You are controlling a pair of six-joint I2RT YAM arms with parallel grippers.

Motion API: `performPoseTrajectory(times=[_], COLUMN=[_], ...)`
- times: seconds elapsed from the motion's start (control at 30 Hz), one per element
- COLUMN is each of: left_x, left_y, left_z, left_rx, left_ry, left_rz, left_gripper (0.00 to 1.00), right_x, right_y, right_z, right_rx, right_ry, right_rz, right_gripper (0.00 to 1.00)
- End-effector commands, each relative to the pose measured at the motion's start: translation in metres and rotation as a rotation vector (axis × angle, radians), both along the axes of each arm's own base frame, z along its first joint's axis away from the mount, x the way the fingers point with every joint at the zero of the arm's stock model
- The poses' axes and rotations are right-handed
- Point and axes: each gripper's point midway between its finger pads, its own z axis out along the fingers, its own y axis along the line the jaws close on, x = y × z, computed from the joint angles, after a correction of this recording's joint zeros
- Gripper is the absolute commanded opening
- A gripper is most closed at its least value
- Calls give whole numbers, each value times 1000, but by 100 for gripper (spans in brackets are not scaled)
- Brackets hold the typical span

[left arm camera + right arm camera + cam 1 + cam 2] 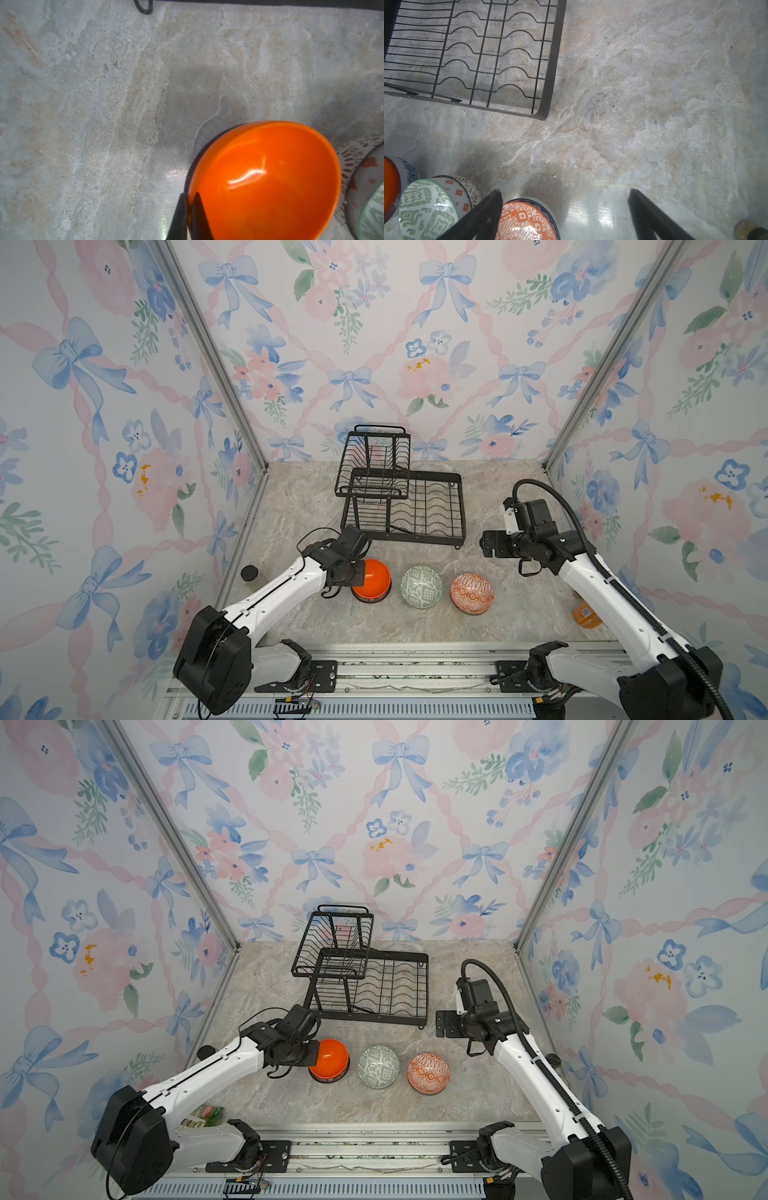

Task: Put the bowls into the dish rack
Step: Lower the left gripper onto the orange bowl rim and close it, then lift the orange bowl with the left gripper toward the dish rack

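Rail (415, 672) up front; marbled counter (316, 506), floral walls (374, 344). Left fingers (178, 220) pinch rim of tilted orange bowl (270, 182). Right fingers (483, 216) spread wide, empty, near rack (552, 62).

Soft, even light is falling from above in both top views, so the scene is looking bright and shadows are staying weak. The walls (104, 406) are bending outward at the edges, because a wide lens is stretching them. In the left wrist view, 1 white glare streak is shining inside the orange bowl (270, 176), and a soft grey shadow is lying on the table (83, 104) beside it. In the right wrist view, bright patches are reflecting on the table, the dish rack (550, 62) is throwing a faint shadow, and the fingers (483, 214) of the right gripper (565, 191) are appearing dark and slightly blurred.
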Motion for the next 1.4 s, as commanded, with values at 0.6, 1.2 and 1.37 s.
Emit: performPoseTrajectory(times=[0.6, 1.2, 1.37], left_x=[10, 7, 7], left_y=[-5, -9, -11], left_z=[4, -8, -10], left_rx=[154, 161, 160], left_ry=[17, 66, 76], left_rz=[-96, -121, -130], left_gripper=[4, 28, 21], right_x=[-4, -5, -6], right_y=[-3, -5, -6], right_z=[0, -2, -1], right_rx=[19, 22, 25], right_ry=[-3, -3, -6], right_rz=[1, -6, -9], right_gripper=[97, 97, 97])
